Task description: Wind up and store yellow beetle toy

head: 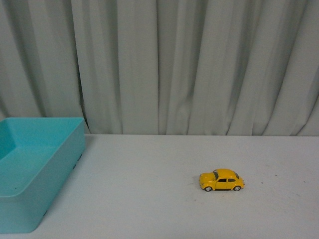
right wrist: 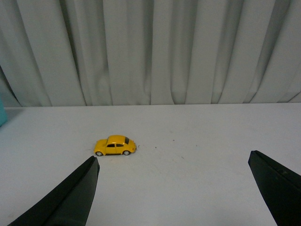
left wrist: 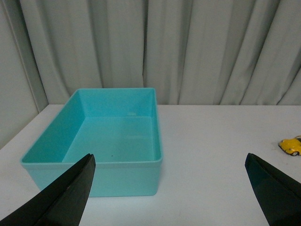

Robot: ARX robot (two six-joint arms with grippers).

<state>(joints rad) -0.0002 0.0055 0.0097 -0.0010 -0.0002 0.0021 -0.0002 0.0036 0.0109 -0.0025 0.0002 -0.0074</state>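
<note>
Front view: yellow beetle toy [head: 222, 180] long axis crosswise, nose left; left hand [left wrist: 169, 157], right hand [right wrist: 174, 157] spread, empty.

Lab-like test stage: pale curtain [head: 199, 64] backing a plain white table [head: 149, 199].

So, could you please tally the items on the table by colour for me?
Yellow: 1, the yellow beetle toy
Turquoise: 1, the bin
Total: 2
</note>
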